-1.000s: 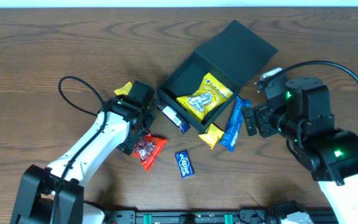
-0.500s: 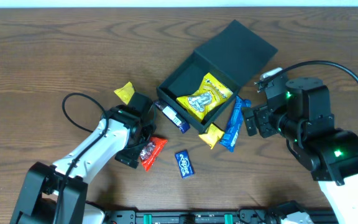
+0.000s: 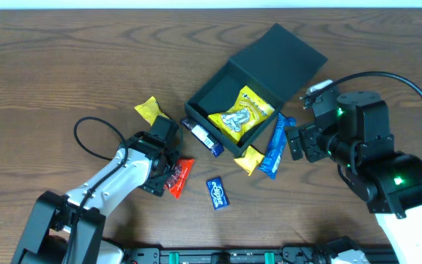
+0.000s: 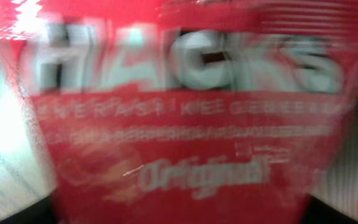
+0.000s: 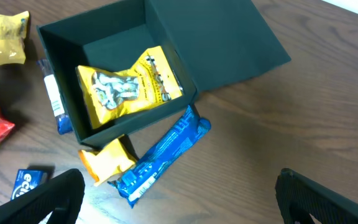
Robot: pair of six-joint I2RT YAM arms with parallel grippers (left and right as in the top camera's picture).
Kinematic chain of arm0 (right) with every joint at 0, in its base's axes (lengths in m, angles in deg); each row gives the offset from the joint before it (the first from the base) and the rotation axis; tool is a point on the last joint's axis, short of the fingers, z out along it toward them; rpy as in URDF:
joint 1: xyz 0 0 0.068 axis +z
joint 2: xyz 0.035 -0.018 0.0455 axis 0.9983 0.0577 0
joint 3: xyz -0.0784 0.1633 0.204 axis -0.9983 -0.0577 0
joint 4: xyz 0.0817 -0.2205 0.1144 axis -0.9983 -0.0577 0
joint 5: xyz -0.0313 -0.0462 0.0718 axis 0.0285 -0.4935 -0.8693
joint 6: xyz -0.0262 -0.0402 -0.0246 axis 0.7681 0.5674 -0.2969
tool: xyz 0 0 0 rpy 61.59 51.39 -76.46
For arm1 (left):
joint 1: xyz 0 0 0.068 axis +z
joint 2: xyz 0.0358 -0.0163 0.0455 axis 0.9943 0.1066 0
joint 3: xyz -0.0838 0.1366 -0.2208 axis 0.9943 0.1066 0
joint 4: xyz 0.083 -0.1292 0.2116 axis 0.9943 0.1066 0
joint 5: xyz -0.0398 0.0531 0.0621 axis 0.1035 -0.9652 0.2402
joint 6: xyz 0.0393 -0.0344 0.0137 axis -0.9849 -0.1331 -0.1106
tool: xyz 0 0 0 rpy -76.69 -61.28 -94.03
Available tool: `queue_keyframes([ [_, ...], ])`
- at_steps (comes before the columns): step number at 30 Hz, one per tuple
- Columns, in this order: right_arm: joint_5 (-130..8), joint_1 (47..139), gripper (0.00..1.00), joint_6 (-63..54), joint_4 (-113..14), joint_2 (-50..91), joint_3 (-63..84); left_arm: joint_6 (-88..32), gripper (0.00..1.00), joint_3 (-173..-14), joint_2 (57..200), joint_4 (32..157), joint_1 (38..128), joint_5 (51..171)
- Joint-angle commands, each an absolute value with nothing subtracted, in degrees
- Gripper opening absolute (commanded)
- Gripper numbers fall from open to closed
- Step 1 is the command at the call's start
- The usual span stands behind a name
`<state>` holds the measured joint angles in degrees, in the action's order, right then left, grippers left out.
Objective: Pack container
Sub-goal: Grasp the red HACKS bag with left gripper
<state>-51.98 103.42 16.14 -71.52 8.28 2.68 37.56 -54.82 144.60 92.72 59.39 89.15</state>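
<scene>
Risk, slip: the red packet (image 4: pixel 179 112) is glossy and crinkly, so my left gripper (image 3: pixel 168 170) could pinch only a fold of film and drop it on the lift (my guess from how slick it looks).
Risk, cause: it fills my left wrist view edge to edge and blurred, so I am judging the bite nearly blind.
Risk, snag: the white-and-blue bar (image 3: pixel 202 137) lies between my left gripper and the box (image 3: pixel 229 103), against its near wall; a low carry could drag it or catch the rim.
Risk, fit: a yellow packet (image 3: pixel 240 114) already sprawls across the box floor, so the red one may ride up on it.
Left arm: forearm low over the table, wrist tipped down, gripper right on top of the red packet.
Left gripper: jaws wide open; I cannot tell whether they have the packet.
Right arm: held off past the box's far side, camera tilted down over it.
Right gripper (image 5: pixel 179 193): jaws spread wide, holding nothing.
Box: ahead and right of my left gripper, lid swung back flat.
</scene>
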Motion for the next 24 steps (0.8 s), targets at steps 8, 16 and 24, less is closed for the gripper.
queue_keyframes([
  [8,-51.61,102.86,0.99,16.92,-71.54,8.19,2.51,34.79,0.31,-53.42,145.1,92.94,59.5,85.81],
  [16,-51.61,102.86,0.99,16.92,-71.52,8.19,2.51,24.41,0.21,-56.66,145.06,93.79,59.61,83.79],
  [24,-51.61,102.86,0.99,16.92,-71.54,8.19,2.51,4.58,0.23,-59.67,144.95,93.79,61.18,81.39],
])
